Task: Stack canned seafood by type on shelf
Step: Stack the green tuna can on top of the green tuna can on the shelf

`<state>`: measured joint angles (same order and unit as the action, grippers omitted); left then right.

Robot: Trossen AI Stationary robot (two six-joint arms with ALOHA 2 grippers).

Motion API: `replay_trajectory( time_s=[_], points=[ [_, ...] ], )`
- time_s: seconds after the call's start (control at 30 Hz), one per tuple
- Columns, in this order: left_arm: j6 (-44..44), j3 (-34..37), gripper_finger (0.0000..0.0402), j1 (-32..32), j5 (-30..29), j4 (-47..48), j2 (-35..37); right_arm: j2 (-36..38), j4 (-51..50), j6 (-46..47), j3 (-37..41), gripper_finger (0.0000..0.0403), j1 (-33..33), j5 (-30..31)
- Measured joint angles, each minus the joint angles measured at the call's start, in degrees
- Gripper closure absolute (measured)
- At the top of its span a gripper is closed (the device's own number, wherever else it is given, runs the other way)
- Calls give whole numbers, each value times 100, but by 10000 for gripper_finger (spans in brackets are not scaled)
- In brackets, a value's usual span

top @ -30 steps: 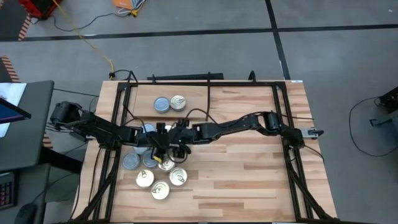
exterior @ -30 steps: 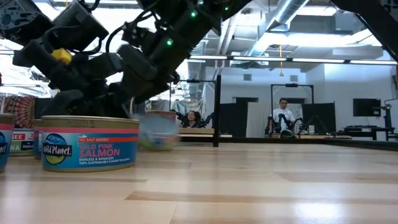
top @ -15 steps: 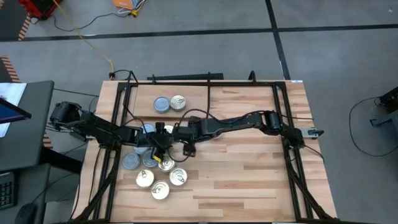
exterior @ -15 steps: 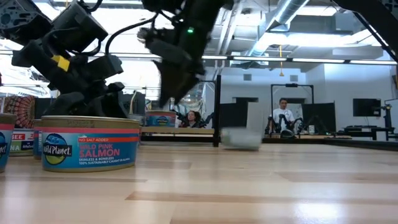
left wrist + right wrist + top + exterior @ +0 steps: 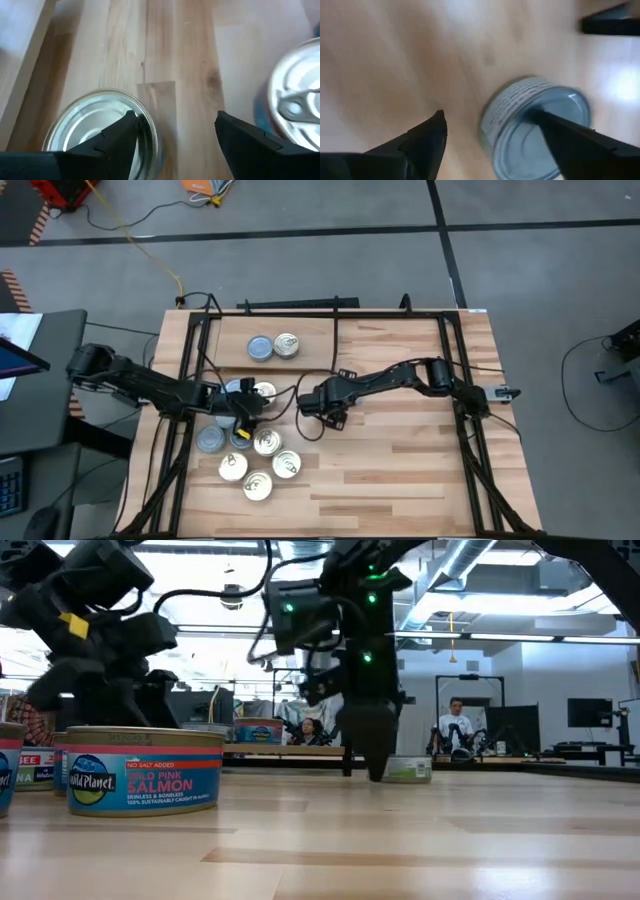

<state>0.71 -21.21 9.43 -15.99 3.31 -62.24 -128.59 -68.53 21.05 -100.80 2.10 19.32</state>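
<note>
The shelf (image 5: pixel 390 340) is a light board in a black frame at the table's far side. On it stand a bluish-grey-topped tin (image 5: pixel 260 348) and a shiny-topped tin (image 5: pixel 286 344). Several more tins (image 5: pixel 257 463) stand grouped at the near left. My right gripper (image 5: pixel 328 417) is open near the table's middle and points steeply down. A bluish-grey-topped tin (image 5: pixel 520 135) stands upright by its fingers, seen behind them in the low view (image 5: pixel 408 770). My left gripper (image 5: pixel 243 420) is open over the group, with bare wood between its fingers (image 5: pixel 176 117). My right gripper has one finger (image 5: pixel 570 142) in front of the bluish-grey tin's top (image 5: pixel 530 150); the tin stands on the table, and I cannot tell whether the finger touches it. My left gripper has one finger (image 5: pixel 120 135) over the rim of a shiny-topped tin (image 5: pixel 95 125); whether it touches cannot be told.
A salmon tin (image 5: pixel 145 770) stands closest in the low view, with more tins at its left. The black frame rails (image 5: pixel 470 440) run along both table sides. Bare wood (image 5: pixel 400 470) spreads over the table's near right. People sit in the room beyond.
My right gripper has gone from the tin group toward the table's right and down, tipping to point more steeply down. A tin, blurred in the low view, has travelled the same way and now stands on the table by the right gripper. My left gripper has drawn back a little toward the left.
</note>
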Motion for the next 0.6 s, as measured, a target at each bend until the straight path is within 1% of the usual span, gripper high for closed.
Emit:
replay_trajectory(
  time_s=[0.17,0.33,0.5,0.6],
  points=[
    [-207,0,148,86,72,375,307,20,148,15,122,73,-88,-88],
    [-426,0,148,108,72,641,465,17,265,109,42,77,-1,-157],
    [-505,0,148,108,112,634,505,7,336,210,-71,77,192,-246],
    [-612,0,148,108,315,640,503,-3,461,291,-213,78,330,-355]
  ],
)
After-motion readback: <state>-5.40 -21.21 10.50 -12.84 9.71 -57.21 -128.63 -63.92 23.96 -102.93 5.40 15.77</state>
